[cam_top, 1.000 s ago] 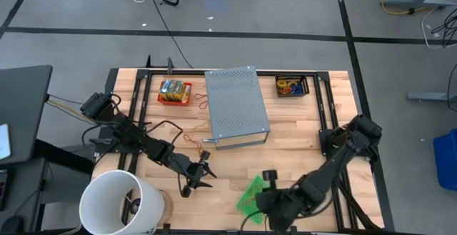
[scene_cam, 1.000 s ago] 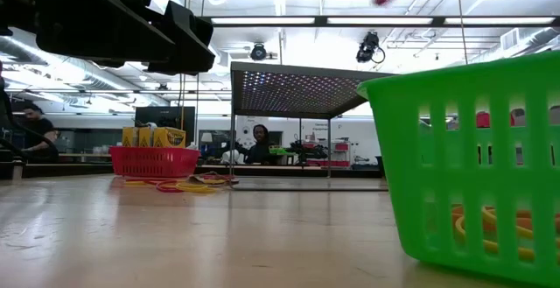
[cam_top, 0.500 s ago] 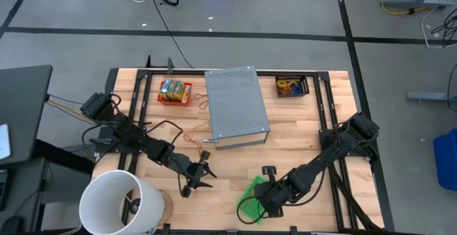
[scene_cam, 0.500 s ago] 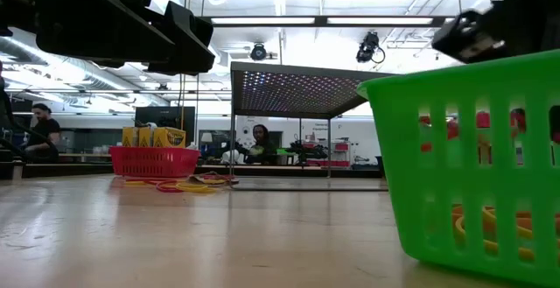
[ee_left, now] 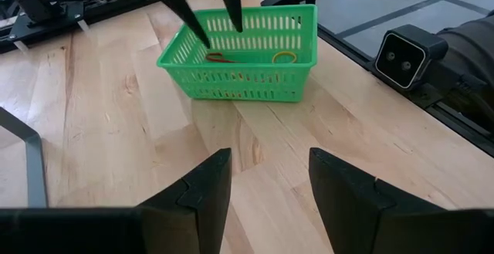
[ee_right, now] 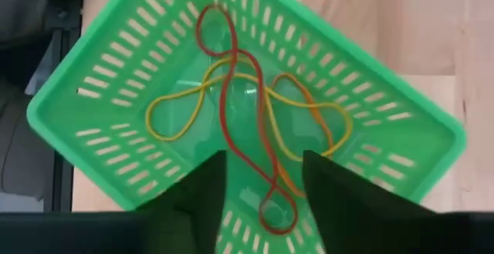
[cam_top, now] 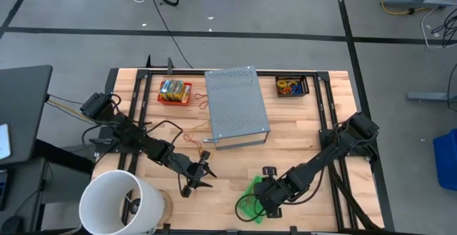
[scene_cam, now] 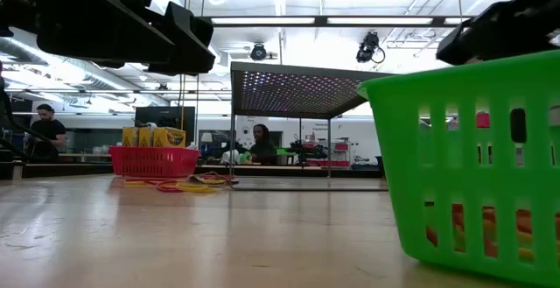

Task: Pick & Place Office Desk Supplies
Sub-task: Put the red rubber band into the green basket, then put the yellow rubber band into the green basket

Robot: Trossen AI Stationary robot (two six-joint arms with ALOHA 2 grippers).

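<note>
Change: the right gripper (cam_top: 263,193) has come down over the green basket (cam_top: 250,194) since a second ago, and the red band it carried now lies inside.
White bucket (cam_top: 114,203): near left corner.
Left gripper (cam_top: 202,176): hovers left of the basket, fingers parted, holding nothing.
Red tray (cam_top: 175,91): far left, yellow-orange packets (cam_top: 172,87) in it.
Grey perforated box (cam_top: 235,106): far centre.
Rubber bands (ee_right: 247,115): red, yellow and orange loops tangled on the basket floor.
Right gripper: fingers spread above them, empty.
Black tray (cam_top: 292,86): far right.
</note>
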